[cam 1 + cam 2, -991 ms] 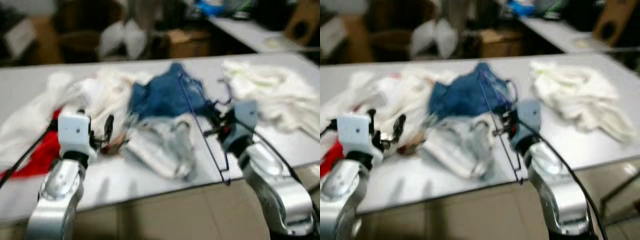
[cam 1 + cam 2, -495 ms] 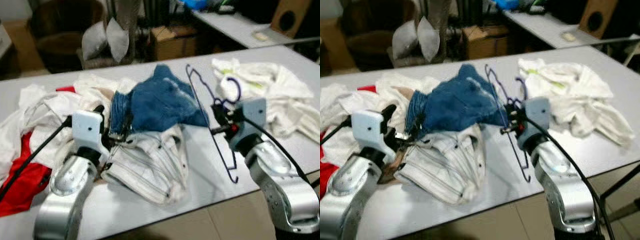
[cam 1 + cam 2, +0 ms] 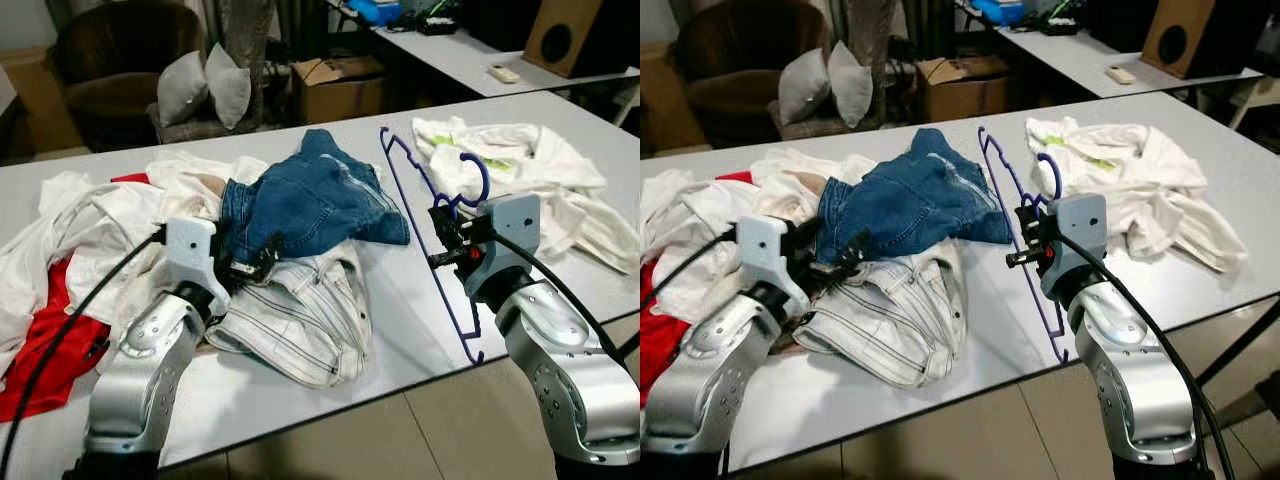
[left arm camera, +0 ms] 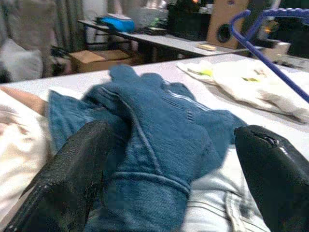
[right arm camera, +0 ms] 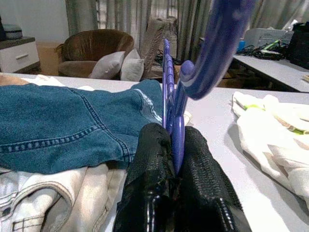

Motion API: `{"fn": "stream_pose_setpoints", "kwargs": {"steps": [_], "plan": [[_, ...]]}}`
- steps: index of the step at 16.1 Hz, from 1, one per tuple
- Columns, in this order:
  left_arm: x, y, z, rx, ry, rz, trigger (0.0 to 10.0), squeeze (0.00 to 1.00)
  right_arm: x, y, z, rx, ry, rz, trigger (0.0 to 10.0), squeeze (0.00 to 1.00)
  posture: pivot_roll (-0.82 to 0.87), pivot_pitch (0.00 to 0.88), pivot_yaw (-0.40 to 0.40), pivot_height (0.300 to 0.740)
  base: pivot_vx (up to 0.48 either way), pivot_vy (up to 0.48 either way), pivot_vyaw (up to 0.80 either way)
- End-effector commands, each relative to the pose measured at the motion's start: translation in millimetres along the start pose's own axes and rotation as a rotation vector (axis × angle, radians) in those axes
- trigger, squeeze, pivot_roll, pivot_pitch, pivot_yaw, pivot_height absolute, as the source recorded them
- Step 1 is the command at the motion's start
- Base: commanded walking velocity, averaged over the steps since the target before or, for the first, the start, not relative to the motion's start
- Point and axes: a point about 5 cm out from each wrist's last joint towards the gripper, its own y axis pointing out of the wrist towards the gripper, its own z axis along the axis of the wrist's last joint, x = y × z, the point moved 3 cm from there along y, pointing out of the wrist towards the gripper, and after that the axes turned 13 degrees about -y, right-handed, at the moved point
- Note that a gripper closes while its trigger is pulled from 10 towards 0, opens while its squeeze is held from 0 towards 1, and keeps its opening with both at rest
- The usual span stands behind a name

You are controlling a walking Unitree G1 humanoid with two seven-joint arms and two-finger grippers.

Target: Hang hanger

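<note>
The right end effector is raised over the table, clenched on the blue hanger, held at about the same tilt as before. The left end effector, fingers spread, reaches over the striped garment toward the denim just ahead.

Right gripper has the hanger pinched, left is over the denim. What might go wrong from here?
1. The right gripper pinches the purple hanger on thin wire near the hook; it may twist or slip when lifted.
2. The hanger's lower end sits at the table edge and might catch there.
3. The open left gripper straddles the blue jeans; closing may drag the pile.
</note>
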Motion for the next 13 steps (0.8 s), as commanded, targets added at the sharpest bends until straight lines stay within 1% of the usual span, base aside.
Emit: {"fn": "stream_pose_setpoints", "kwargs": {"steps": [1, 2, 3, 4, 5, 6, 7, 13], "plan": [[0.9, 3.0, 3.2, -0.002, 0.026, -0.031, 10.0, 0.00, 3.9, 1.1, 1.0, 0.005, -0.009, -0.017, 10.0, 0.00, -0.08, 0.000, 0.033, 0.740, 0.000, 0.000, 0.00], [0.6, 3.8, 1.9, -0.013, 0.048, -0.037, 10.0, 0.00, 4.1, 1.0, 1.0, 0.005, -0.009, -0.018, 10.0, 0.00, -0.08, 0.000, 0.032, 0.740, 0.000, 0.000, 0.00], [-5.6, 6.8, 1.3, -0.019, 0.153, -0.002, 10.0, 0.00, 4.4, 1.0, 1.0, 0.005, -0.009, -0.021, 10.0, 0.00, -0.08, 0.000, 0.032, 0.740, 0.000, 0.000, 0.00], [-13.3, 10.9, 5.7, 0.007, 0.203, 0.050, 5.6, 0.00, 4.3, 1.0, 1.2, 0.006, -0.011, -0.022, 10.0, 0.00, -0.08, 0.000, 0.032, 0.740, 0.000, 0.000, 0.00], [-14.7, 11.9, 7.2, 0.016, 0.206, 0.060, 5.6, 0.00, 4.2, 1.1, 1.2, 0.006, -0.011, -0.022, 10.0, 0.00, -0.08, 0.000, 0.032, 0.740, 0.000, 0.000, 0.00], [-14.3, 13.1, 8.6, 0.022, 0.208, 0.053, 2.1, 0.00, 3.9, 1.1, 1.2, 0.006, -0.012, -0.022, 10.0, 0.00, -0.08, 0.000, 0.032, 0.740, 0.000, 0.000, 0.00], [-11.7, 13.7, 8.6, 0.023, 0.209, 0.036, 0.0, 0.00, 3.8, 0.8, 0.2, 0.003, -0.013, -0.023, 10.0, 0.00, -0.08, 0.000, 0.034, 0.740, 0.000, 0.000, 0.00], [-7.3, 15.5, 4.2, 0.026, 0.205, 0.007, 0.0, 0.00, 2.9, 0.1, -4.5, -0.020, -0.014, -0.022, 10.0, 0.00, -0.09, 0.000, 0.035, 0.740, 0.000, 0.000, 0.00]]}}
